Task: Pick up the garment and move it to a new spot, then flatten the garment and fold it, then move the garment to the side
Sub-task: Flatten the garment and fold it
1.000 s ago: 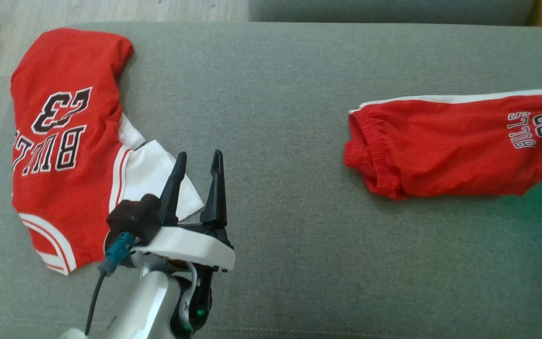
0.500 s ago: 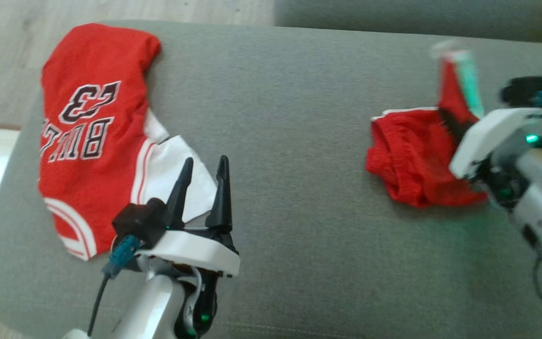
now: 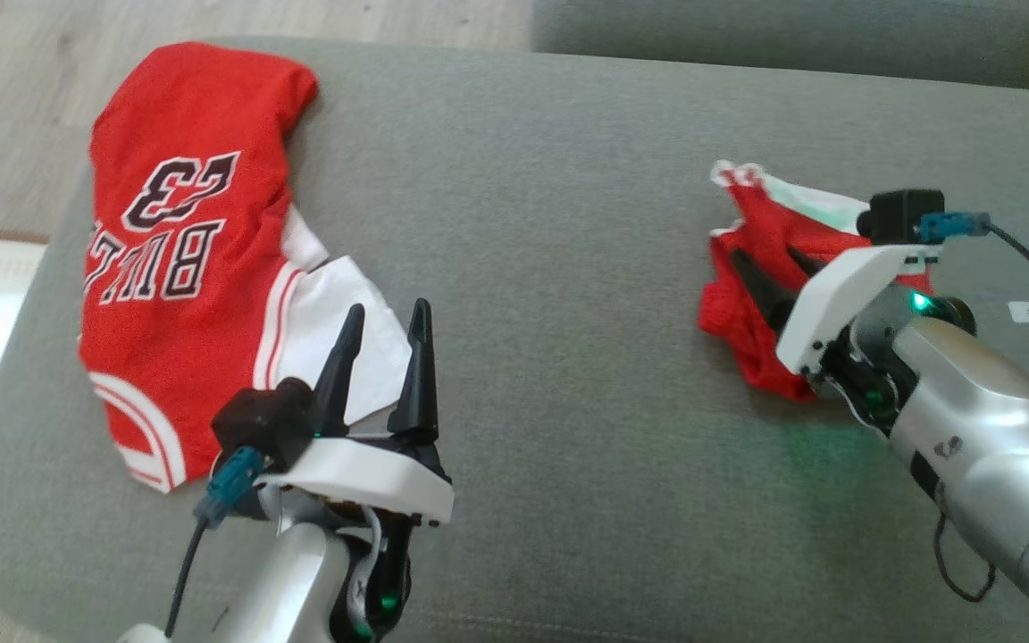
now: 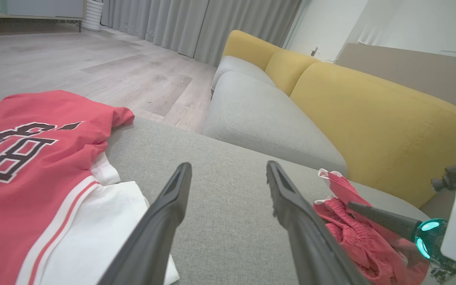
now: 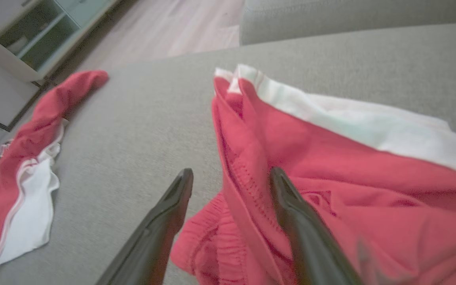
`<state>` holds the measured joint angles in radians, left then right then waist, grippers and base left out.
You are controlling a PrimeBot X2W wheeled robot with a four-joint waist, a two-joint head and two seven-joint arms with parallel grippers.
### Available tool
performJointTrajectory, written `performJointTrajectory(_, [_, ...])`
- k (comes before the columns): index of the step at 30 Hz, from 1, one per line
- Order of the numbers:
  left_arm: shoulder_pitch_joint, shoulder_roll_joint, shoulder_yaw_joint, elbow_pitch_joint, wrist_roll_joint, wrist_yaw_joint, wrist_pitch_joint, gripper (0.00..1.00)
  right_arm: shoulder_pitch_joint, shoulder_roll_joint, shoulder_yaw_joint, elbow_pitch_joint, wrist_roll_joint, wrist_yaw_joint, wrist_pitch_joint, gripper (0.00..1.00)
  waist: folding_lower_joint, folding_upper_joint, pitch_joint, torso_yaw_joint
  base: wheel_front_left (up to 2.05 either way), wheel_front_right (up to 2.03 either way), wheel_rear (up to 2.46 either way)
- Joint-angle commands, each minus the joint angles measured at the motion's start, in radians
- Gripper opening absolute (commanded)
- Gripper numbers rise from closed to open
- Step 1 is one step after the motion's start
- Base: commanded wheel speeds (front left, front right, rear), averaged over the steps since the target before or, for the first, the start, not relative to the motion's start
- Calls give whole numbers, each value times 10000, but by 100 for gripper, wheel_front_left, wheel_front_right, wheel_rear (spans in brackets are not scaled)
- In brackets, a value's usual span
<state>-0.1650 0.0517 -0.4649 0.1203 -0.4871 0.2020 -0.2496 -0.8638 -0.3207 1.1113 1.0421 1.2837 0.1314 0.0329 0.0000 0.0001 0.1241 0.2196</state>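
Head view: red shorts lay bunched on the right part of the grey cushion, doubled over on themselves. Their white side stripe ran along the far edge. The fold looked loose and uneven, and a peak of cloth stood up at the far left corner.

Right gripper sat low over the shorts, fingers pointing far-left, jaws apart. Right wrist view agreed: one finger lay over the red cloth and the other over bare cushion. A raised ridge of hem stood between them, with nothing pinched.

Left gripper hovered nearer and to the left of the middle, jaws wide, holding nothing. Its tips were just beside the white panel of a red jersey spread at the left end. Shorts and jersey were well apart.

Judgement: the step in hand was the fold, roughly midway through the task, with the move to the side not yet done.

To do it well:
- Lift the right gripper clear straight up, so the finger on the cloth would not drag the top layer askew.
- Press the raised ridge and the peak flat before any second fold.
- Line the stripe edge up with the layer beneath.
- For the side move, pinch through all layers at once.

Risk: the thin cloth looked springy and would likely fall open if only the top layer were taken.
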Motion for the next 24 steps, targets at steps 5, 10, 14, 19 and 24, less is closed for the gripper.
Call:
performJointTrajectory(5, [-55,-14,601,-303,17,20,-122,100,-30,-600,-634,-1700,425,-7,-1318,100,0,-1,-257,-644,0,0,0])
performJointTrajectory(10, [3,-14,654,-321,19,-68,-122,100,127,-1858,-1413,-1928,826,-7,-2112,100,0,-1,-348,-869,0,0,0])
performJointTrajectory(14, [-47,-14,481,-306,-76,-118,-122,100,376,-2465,-2068,-1428,1603,-7,-1913,100,0,-1,-296,-707,0,0,0])
performJointTrajectory(19, [-84,-14,452,-278,-108,-94,-122,100,255,-2681,-2319,-1225,2232,-7,-810,0,0,-1,-204,-459,0,0,0])
performJointTrajectory(24, [-183,-14,356,-273,-113,-101,-122,100,-368,-2743,-2348,-762,2840,-7,1390,0,0,-1,13,-124,0,0,0])
